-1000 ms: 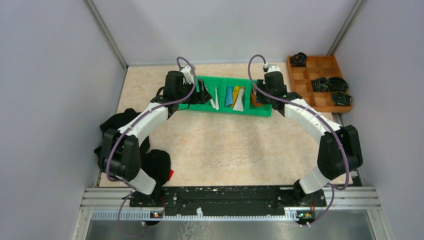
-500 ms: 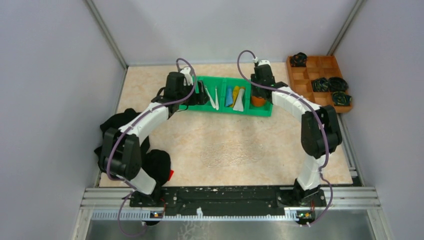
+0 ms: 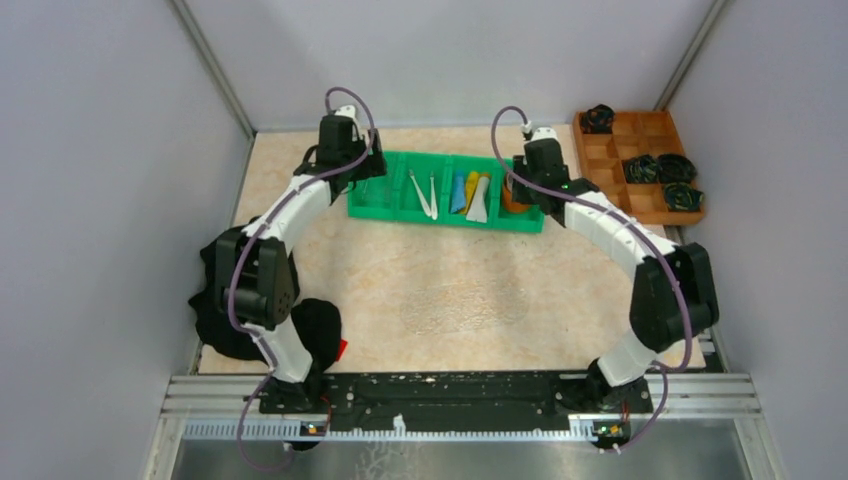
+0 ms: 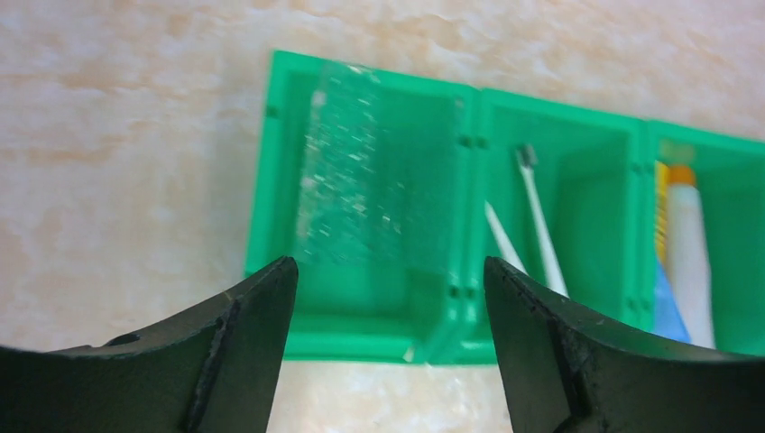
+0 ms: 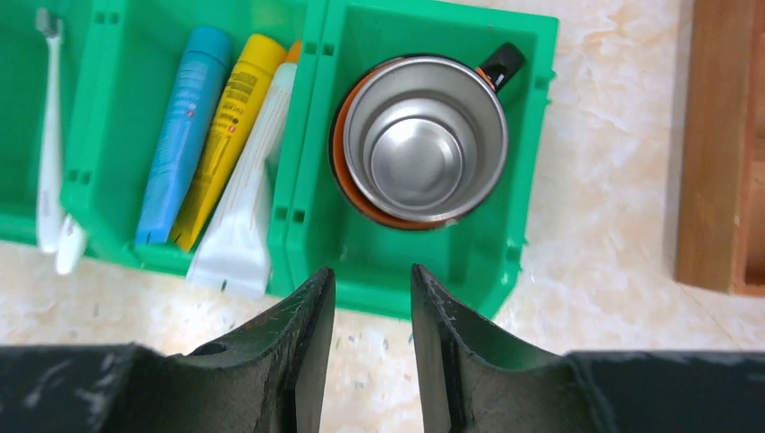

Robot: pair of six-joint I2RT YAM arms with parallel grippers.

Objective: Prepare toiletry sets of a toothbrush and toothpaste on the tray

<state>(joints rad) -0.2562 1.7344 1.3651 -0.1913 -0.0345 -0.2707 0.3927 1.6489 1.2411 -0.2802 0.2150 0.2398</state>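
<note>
while the left gripper (image 4: 388, 271) hangs spread and empty over the tray (image 4: 379, 180) — mid-frame, in the left pocket of the green bin (image 4: 260, 198) — fetching it looks the step, calling for a drop onto its rim.

The whole beige marbled table (image 3: 450, 270) is taken in from high above and behind the arm bases. The green plastic compartmented bin (image 3: 447, 219) along its far edge is viewed closely from above by both wrist cameras; the thin white toothbrushes (image 4: 539, 221) are shared by the two.
</note>
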